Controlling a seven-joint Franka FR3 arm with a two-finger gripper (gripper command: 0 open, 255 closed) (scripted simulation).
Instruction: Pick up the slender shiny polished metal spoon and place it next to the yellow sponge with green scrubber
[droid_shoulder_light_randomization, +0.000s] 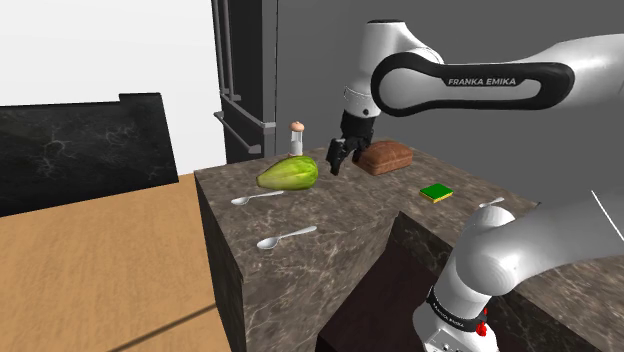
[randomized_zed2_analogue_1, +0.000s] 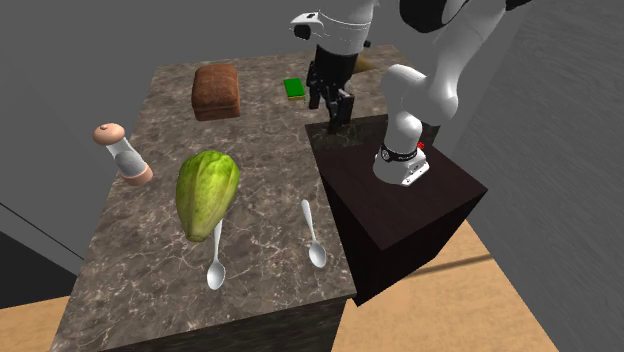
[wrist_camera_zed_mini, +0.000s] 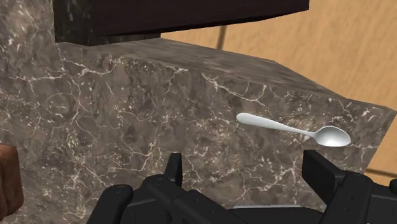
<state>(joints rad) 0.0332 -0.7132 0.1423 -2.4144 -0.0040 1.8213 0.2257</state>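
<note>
The shoulder view sits beside the stand (droid_shoulder_light_randomization: 375, 285), which lies at its 5 o'clock, and looks down toward 10 o'clock over the counter (droid_shoulder_light_randomization: 350, 200). The second exterior view looks steeply down from the opposite end, with the arm (randomized_zed2_analogue_1: 425, 90) at 1 o'clock. The wrist view hangs close over the counter near a spoon (wrist_camera_zed_mini: 296, 130). All three share the countertop.

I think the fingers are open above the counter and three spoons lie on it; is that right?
Yes: the shoulder view shows three spoons: one spoon by the green vegetable, another spoon nearer the stand, and a third past the green sponge. The fingers are open above the counter.
</note>
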